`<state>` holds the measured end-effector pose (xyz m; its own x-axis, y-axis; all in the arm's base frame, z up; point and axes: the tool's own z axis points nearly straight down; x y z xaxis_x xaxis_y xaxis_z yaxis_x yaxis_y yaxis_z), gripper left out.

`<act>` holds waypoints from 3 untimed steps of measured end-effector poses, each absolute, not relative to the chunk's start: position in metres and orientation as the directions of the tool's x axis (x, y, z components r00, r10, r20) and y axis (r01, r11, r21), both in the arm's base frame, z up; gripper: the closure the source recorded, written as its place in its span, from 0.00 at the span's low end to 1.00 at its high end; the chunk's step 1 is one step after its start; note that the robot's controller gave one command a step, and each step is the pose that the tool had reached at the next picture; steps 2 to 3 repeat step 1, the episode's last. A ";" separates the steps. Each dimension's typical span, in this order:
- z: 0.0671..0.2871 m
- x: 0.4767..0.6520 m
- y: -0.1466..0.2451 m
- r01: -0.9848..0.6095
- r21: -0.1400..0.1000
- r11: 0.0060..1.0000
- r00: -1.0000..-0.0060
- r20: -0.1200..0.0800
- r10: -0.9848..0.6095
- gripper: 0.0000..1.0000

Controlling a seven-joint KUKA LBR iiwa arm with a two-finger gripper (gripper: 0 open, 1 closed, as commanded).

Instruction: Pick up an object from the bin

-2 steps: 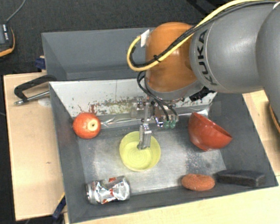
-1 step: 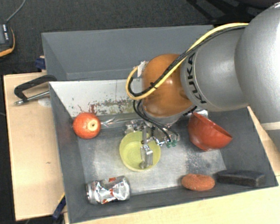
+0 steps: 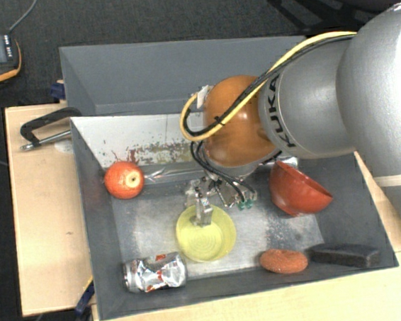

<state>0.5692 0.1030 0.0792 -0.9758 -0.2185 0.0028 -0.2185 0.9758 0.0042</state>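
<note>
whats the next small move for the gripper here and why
Probably a short descent straight down. The gripper hangs over the back edge of the pale yellow round plastic dish in the middle of the grey metal bin, the nearest thing to take. The red apple, crushed silver can and red bowl lie apart from it, so nothing crowds the way down.

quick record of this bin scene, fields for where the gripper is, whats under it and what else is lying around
gripper place: gripper low over the middle of the bin
thing under it: yellow-green round dish, gripper at its far edge
grasp: cannot tell
far left: red apple against the wall
near left: crushed can
right: red bowl, tipped on its side
near right: brown oval thing, with a black block right beside it
</note>
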 end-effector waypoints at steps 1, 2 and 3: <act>0.218 0.600 0.098 -0.250 0.003 0.968 -0.968 -0.013 -0.250 1.00; 0.218 0.600 0.098 -0.250 0.003 0.968 -0.968 -0.013 -0.250 1.00; 0.218 0.600 0.098 -0.250 0.003 0.968 -0.968 -0.013 -0.250 1.00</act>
